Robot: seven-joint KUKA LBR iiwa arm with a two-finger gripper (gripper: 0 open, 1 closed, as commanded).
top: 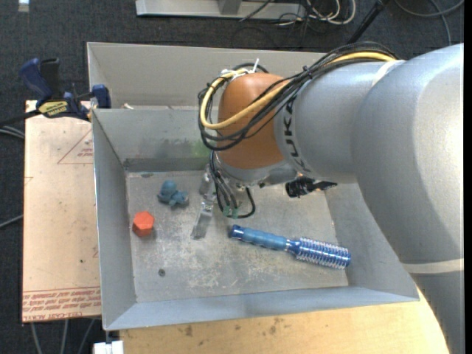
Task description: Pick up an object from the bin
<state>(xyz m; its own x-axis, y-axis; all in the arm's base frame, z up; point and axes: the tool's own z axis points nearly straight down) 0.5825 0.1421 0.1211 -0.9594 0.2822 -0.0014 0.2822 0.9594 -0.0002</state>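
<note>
Dark carpet and a few stray cables surround the grey metal bin [110, 220], whose scuffed floor carries only a handful of things. The arm [369, 116] reaches in from the right, its orange cover [247, 120] looped with yellow and black cables. Below that, the gripper [201, 220] is low over bare floor near the middle of the bin.

Three things lie close. A blue hairbrush [289, 245] stretches away to the right, its handle end just beside the gripper. A small blue-green lump [172, 194] sits near it on the upper left, and an orange block [143, 223] lies farther left, apart from the rest.

How wide the gripper stands cannot be told, since the wrist hides much of it, and nothing can be made out in its hold. The step in hand looks like the approach — the grasp is not yet made. The next move likely calls for choosing one thing, probably the brush handle or the blue-green lump. The gripper would then have to centre over it — so that it closes on the thing rather than on bare metal.
</note>
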